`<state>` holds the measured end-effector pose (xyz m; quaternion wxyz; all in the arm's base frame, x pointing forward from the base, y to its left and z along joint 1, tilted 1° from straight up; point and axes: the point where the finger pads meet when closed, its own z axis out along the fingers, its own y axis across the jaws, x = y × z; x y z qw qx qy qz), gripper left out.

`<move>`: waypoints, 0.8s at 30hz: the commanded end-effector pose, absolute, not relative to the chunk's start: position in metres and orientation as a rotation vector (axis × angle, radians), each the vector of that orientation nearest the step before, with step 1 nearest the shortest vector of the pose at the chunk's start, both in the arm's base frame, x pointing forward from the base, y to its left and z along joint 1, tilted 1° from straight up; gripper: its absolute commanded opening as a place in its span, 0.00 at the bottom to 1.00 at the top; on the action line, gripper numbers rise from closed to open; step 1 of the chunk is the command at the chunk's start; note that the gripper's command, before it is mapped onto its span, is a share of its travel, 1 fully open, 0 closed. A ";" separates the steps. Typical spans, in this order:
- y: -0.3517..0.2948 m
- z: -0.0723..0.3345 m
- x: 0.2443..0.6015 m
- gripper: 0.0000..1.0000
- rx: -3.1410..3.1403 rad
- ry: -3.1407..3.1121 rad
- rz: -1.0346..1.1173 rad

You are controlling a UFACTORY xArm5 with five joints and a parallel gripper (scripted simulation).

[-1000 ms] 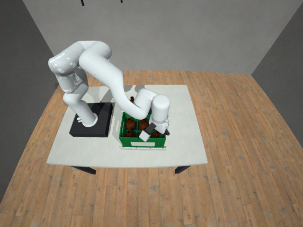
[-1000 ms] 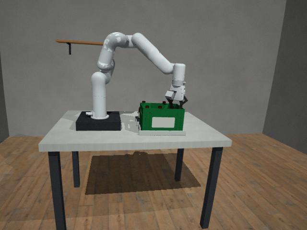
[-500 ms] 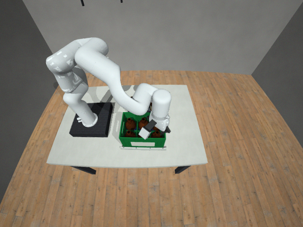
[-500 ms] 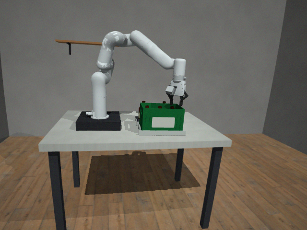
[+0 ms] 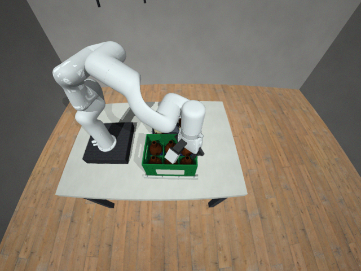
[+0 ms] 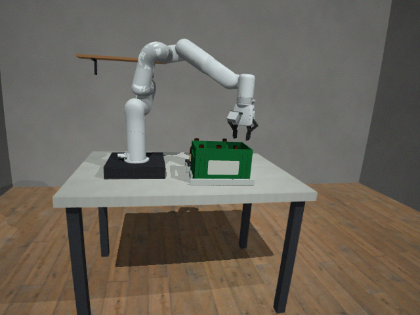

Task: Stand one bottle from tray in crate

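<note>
The green crate stands on the table right of the arm's base. Brown bottles stand in its cells, among them one at the far left, one at the near left and one at the near right. My gripper hangs open and empty above the crate's right end, clear of the bottle caps. The tray lies behind the crate and the arm hides most of it; only a dark edge shows. Two caps rise behind the crate's far wall.
The arm's black base block sits left of the crate. A pale slab lies under the crate. A wooden wall shelf hangs behind the arm. The forearm reaches over the tray area.
</note>
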<state>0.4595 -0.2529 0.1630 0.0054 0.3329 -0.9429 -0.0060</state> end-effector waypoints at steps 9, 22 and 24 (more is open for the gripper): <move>-0.253 0.174 0.461 0.65 1.043 -2.955 -0.014; -0.253 0.174 0.461 0.00 1.043 -2.955 -0.014; -0.253 0.174 0.461 0.00 1.043 -2.955 -0.014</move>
